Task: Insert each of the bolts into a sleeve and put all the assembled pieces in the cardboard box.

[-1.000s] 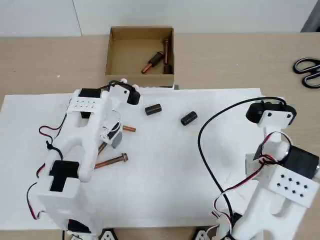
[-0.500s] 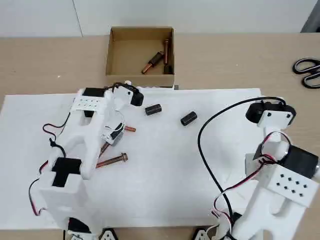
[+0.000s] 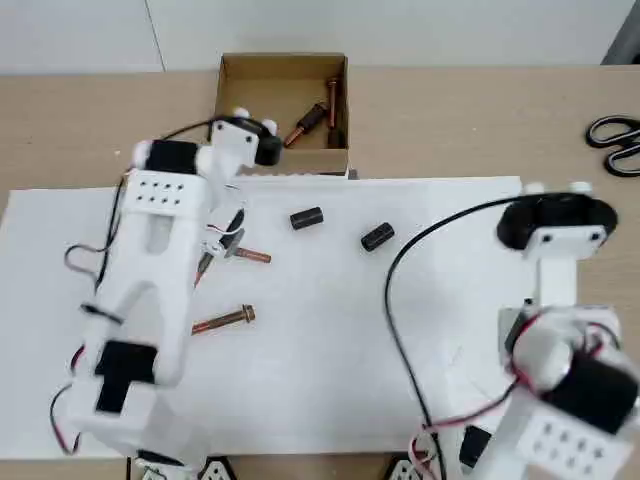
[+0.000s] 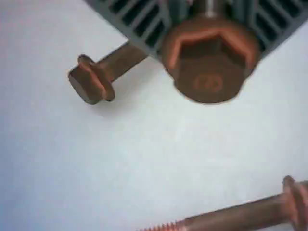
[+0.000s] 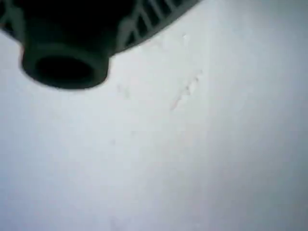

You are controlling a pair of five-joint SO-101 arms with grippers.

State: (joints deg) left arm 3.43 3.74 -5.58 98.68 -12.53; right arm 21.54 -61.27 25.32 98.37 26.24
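My left hand (image 4: 207,12) grasps a bolt (image 4: 209,62), my right hand (image 5: 91,21) clenches a sleeve (image 5: 65,70); next I'd align both and insert.

Left claw (image 4: 208,29) and right claw (image 5: 67,29) are both clamped.

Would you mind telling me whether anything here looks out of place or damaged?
Nothing looks damaged or spilled. The only stray thing is the scissors, lying on the bare table beyond the right edge of the white paper, apart from the task's things.
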